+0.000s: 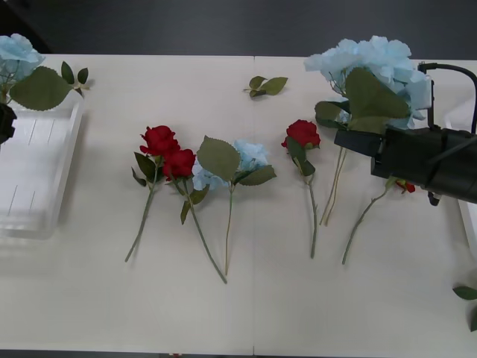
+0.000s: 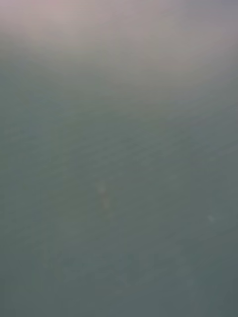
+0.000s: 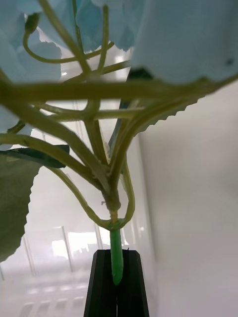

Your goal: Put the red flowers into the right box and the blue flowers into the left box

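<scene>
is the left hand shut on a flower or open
Shut: the left hand's black fingers pinch the green stem of a blue flower, held above the left box.

Bare table (image 1: 112, 313) lies along the near edge; red flowers (image 1: 168, 153) probably crowd the middle.

Red flowers (image 1: 168, 153) — two roses lying together left of centre, another (image 1: 302, 134) right of centre, stems toward the near edge. Blue flowers — one (image 1: 246, 158) flat beside the pair, a cluster (image 1: 376, 63) far right, one stem (image 3: 116, 255) upright over the left box (image 1: 37, 171). Right box (image 1: 469, 224) at the right edge.
</scene>
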Robot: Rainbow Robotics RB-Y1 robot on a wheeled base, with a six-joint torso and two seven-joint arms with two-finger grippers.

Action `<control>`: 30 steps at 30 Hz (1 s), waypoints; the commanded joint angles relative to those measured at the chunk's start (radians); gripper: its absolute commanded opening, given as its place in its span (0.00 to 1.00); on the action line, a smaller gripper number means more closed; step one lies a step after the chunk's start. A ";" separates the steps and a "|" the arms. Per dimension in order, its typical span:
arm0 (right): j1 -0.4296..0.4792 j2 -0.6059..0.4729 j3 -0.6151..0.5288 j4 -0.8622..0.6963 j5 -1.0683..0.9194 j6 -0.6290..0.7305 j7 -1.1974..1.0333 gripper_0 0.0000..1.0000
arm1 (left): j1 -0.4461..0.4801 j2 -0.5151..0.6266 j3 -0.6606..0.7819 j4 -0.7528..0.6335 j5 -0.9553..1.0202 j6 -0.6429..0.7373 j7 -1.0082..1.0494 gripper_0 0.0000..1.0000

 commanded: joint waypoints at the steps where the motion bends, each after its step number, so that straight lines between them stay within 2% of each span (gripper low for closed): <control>1: -0.079 0.047 0.016 -0.018 -0.009 0.014 0.070 0.00 | -0.029 0.025 0.007 0.090 -0.017 0.013 -0.124 0.00; 6: -0.168 0.074 0.093 -0.018 -0.009 -0.012 0.078 0.00 | -0.058 0.025 -0.013 0.180 -0.055 -0.016 -0.141 0.00; 8: -0.205 0.093 0.131 -0.018 -0.009 -0.061 0.082 0.00 | -0.067 0.025 -0.037 0.219 -0.069 -0.051 -0.147 0.00; 14: -0.252 0.167 0.189 -0.020 -0.007 -0.184 0.091 0.00 | -0.098 0.025 -0.123 0.314 -0.100 -0.171 -0.153 0.00; 21: -0.279 0.239 0.200 -0.018 -0.007 -0.269 0.085 0.00 | -0.102 0.025 -0.149 0.332 -0.100 -0.203 -0.156 0.00; 22: -0.285 0.248 0.206 -0.018 -0.007 -0.283 0.085 0.00 | -0.104 0.025 -0.149 0.331 -0.100 -0.205 -0.156 0.14; 23: -0.291 0.258 0.214 -0.018 -0.007 -0.297 0.085 0.00 | -0.104 0.025 -0.149 0.331 -0.100 -0.206 -0.156 0.56; 24: -0.295 0.262 0.217 -0.018 -0.007 -0.303 0.085 0.00 | -0.102 0.025 -0.149 0.331 -0.100 -0.208 -0.158 0.74; 25: -0.306 0.274 0.229 -0.018 -0.007 -0.320 0.085 0.00 | -0.104 0.026 -0.149 0.328 -0.097 -0.209 -0.159 1.00; 30: -0.337 0.302 0.274 -0.018 -0.007 -0.385 0.090 0.00 | -0.102 0.025 -0.109 0.294 -0.098 -0.194 -0.172 1.00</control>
